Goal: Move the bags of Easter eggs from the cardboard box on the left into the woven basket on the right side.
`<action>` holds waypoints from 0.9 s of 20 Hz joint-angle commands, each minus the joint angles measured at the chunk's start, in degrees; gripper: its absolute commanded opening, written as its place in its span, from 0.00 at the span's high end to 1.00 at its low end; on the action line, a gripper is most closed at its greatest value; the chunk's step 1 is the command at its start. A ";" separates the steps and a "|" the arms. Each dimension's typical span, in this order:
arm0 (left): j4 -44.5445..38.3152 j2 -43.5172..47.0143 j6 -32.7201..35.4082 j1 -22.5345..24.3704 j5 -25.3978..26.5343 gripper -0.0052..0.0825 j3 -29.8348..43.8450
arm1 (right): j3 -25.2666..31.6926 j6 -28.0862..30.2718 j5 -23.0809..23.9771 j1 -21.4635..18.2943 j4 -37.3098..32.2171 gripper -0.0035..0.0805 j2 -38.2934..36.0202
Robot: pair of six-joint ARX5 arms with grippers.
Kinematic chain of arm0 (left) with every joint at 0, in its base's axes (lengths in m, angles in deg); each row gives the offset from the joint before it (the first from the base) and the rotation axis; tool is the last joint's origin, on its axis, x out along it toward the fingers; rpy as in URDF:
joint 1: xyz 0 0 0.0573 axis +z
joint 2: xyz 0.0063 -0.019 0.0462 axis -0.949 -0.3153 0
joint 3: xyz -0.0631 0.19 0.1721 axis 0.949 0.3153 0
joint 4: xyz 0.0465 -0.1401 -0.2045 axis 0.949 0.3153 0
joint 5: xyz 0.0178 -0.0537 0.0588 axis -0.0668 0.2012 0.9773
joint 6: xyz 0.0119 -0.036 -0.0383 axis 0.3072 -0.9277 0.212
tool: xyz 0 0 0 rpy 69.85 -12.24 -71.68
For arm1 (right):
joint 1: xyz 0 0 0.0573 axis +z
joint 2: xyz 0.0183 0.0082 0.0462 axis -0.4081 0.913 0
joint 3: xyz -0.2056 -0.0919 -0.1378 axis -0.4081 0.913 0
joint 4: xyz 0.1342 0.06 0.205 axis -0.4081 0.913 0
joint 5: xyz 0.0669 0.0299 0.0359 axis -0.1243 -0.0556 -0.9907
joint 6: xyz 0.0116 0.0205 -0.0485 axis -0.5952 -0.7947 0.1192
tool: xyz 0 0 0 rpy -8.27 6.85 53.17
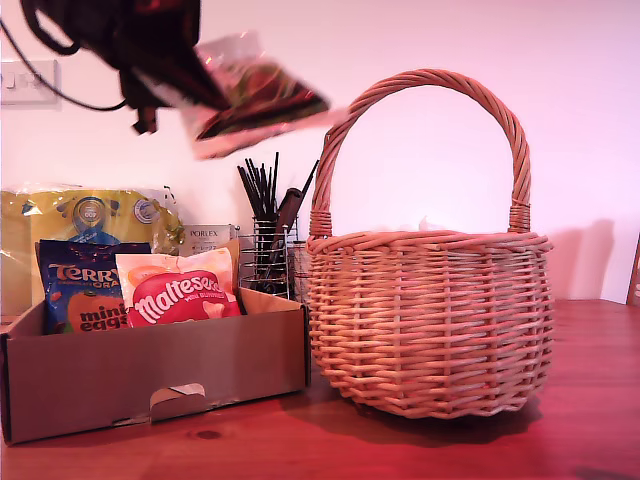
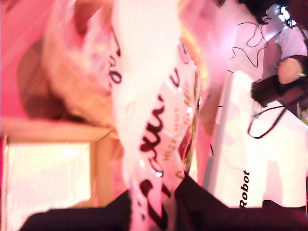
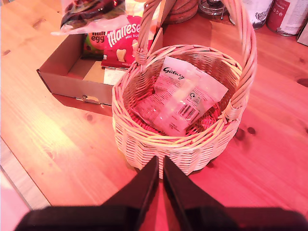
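Transfer step: my first gripper (image 1: 190, 85) carried a Galaxy bag (image 1: 262, 105) above the cardboard box (image 1: 160, 375), short of the woven basket (image 1: 430, 320)
It clamped the bag's end; the long axis lay near level, pointing at the basket handle; next, release over the rim. My second gripper (image 3: 160, 166) was closed, empty, above the basket

The woven basket (image 1: 430, 320) was light tan wicker. The cardboard box (image 1: 150, 375) was plain brown. In it, the Maltesers bag (image 1: 180, 290) was red and white with white lettering, and the Terry's bag (image 1: 82, 285) dark blue with orange. The Galaxy bag (image 3: 185, 94) in the basket was white with dark script. The worktop (image 3: 57, 144) was reddish, knotty wood.
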 commanded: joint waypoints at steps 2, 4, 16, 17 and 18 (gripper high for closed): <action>-0.85 0.35 0.59 -0.70 -1.01 0.97 -0.26 | -0.98 0.33 -0.39 1.05 -0.24 0.97 -0.15; -2.89 0.35 2.10 -0.48 0.04 0.97 -0.52 | -0.98 0.33 -0.39 1.38 -0.07 0.97 -0.15; -19.32 0.35 -4.66 2.38 2.40 0.97 -1.99 | -0.98 0.33 -0.39 1.57 0.17 0.97 -0.15; -22.38 0.35 -5.53 2.29 2.97 0.97 -1.99 | -0.98 0.33 -0.42 1.57 0.17 0.97 -0.15; -25.35 0.35 -6.14 1.99 3.10 0.97 -1.99 | -0.98 0.33 -0.42 1.57 0.17 0.97 -0.15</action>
